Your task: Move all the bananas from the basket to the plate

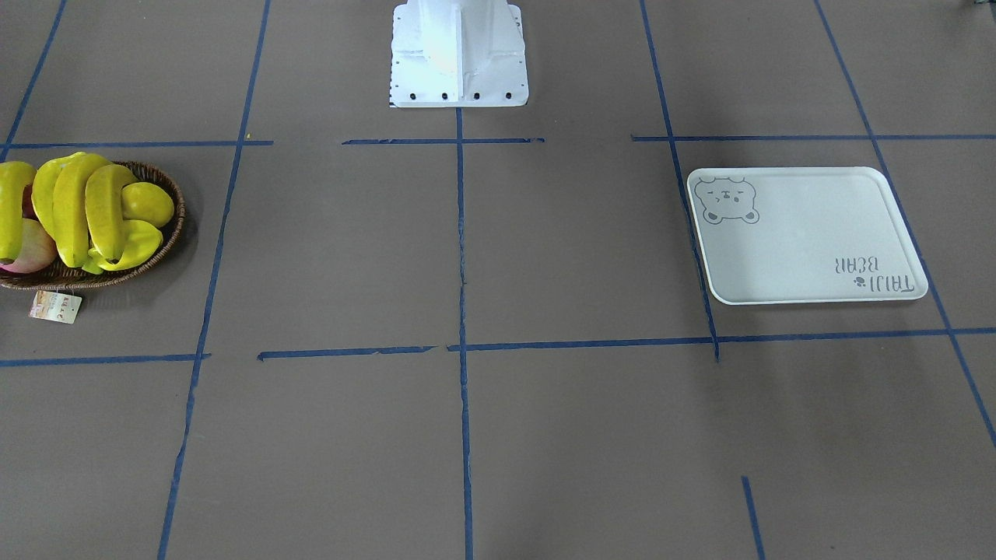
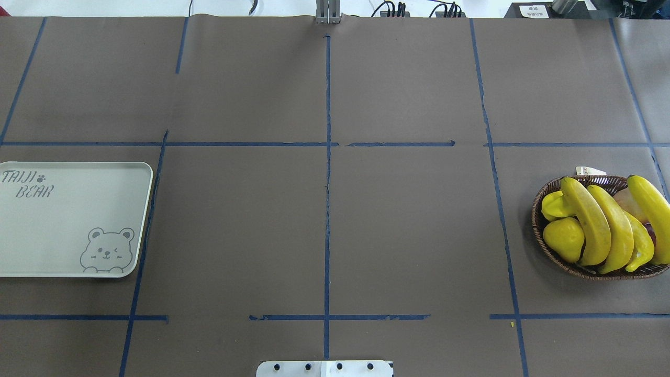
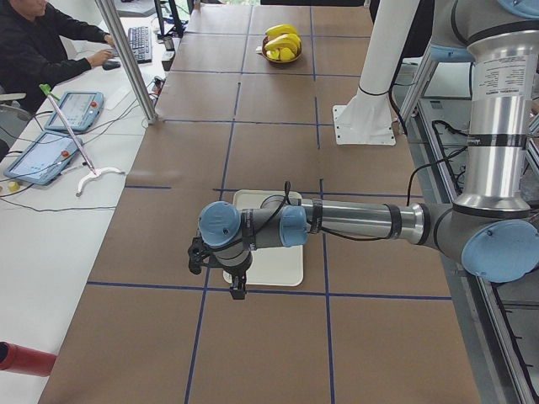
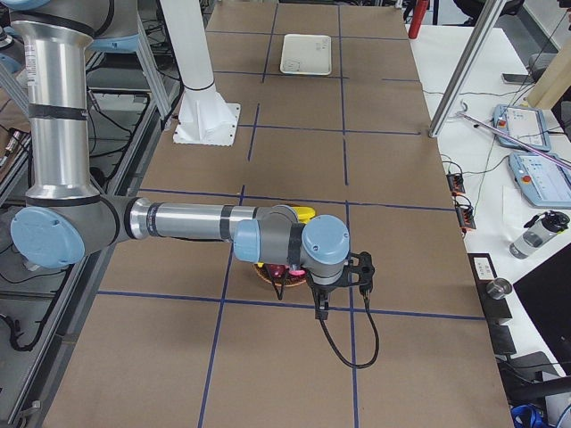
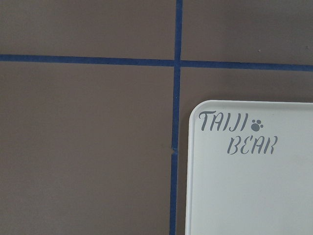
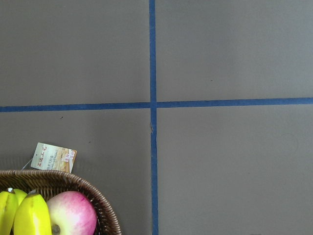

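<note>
Several yellow bananas (image 2: 591, 222) with dark tips lie piled in the dark woven basket (image 2: 538, 209) at the table's right end; they also show as bananas (image 1: 105, 210) in the basket (image 1: 177, 214). The off-white plate (image 2: 63, 230) with the bear print lies bare at the left end, and its lettered corner shows in the lower right of the left wrist view as the plate (image 5: 254, 196). My left gripper (image 3: 238, 290) hangs over the plate's outer edge. My right gripper (image 4: 318, 308) hangs just past the basket. Both show only in the side views, so I cannot tell whether either is open or shut.
A yellow lemon (image 2: 564, 238), a ridged starfruit (image 2: 554, 205) and a pink-red fruit (image 6: 71, 215) share the basket. A paper tag (image 1: 56, 306) lies beside it. The white robot base (image 1: 459, 54) stands mid-table. A person (image 3: 42, 42) sits at a side desk.
</note>
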Motion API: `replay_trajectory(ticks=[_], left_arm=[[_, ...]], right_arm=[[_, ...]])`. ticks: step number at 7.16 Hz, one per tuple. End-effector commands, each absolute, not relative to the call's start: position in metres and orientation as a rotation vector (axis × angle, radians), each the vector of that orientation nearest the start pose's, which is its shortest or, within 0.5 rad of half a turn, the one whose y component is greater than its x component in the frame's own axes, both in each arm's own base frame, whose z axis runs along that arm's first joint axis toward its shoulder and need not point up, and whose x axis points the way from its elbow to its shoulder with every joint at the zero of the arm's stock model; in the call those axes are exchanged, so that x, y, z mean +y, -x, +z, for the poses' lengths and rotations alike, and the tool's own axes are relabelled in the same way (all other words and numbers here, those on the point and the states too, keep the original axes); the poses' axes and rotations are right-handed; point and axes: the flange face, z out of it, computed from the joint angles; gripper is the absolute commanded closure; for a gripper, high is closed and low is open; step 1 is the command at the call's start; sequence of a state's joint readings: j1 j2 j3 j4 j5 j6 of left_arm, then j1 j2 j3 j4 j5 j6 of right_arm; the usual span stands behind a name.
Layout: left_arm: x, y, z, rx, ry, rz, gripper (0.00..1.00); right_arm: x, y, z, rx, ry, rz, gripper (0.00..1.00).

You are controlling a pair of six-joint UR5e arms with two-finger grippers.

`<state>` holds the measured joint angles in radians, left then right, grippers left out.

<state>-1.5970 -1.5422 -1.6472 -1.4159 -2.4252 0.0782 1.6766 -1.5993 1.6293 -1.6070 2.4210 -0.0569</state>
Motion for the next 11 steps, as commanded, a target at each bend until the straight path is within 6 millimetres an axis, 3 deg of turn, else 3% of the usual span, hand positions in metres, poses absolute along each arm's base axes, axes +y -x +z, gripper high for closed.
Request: replay_trajectory(ticks=[1, 2, 3, 6, 7, 8, 11], left_arm=[[-0.47, 0.071, 0.644, 0.858, 0.055, 0.003, 0.0], [-0.47, 0.071, 0.646, 0.858, 0.058, 0.002, 0.0], [-0.47, 0.071, 0.644, 0.858, 0.055, 0.002, 0.0], [-0.47, 0.071, 0.644, 0.858, 0.054, 0.002, 0.0], [-0.469, 0.071, 0.646, 0.858, 0.058, 0.002, 0.0], [-0.469, 0.071, 0.644, 0.859, 0.055, 0.003, 0.0], [-0.469, 0.071, 0.643, 0.861, 0.05, 0.005, 0.0]], right_arm=[[-0.467, -0.108, 0.642, -0.851, -0.063, 0.052, 0.0], [-0.463, -0.108, 0.645, -0.853, -0.078, 0.05, 0.0], [-0.464, -0.107, 0.637, -0.861, -0.093, 0.052, 0.0], [-0.411, -0.088, 0.574, -0.862, -0.133, 0.078, 0.01], [-0.4, -0.052, 0.553, -0.853, -0.136, -0.008, 0.01], [-0.39, -0.036, 0.551, -0.86, -0.127, 0.022, 0.01], [-0.354, 0.024, 0.568, -0.834, -0.153, 0.028, 0.01]])
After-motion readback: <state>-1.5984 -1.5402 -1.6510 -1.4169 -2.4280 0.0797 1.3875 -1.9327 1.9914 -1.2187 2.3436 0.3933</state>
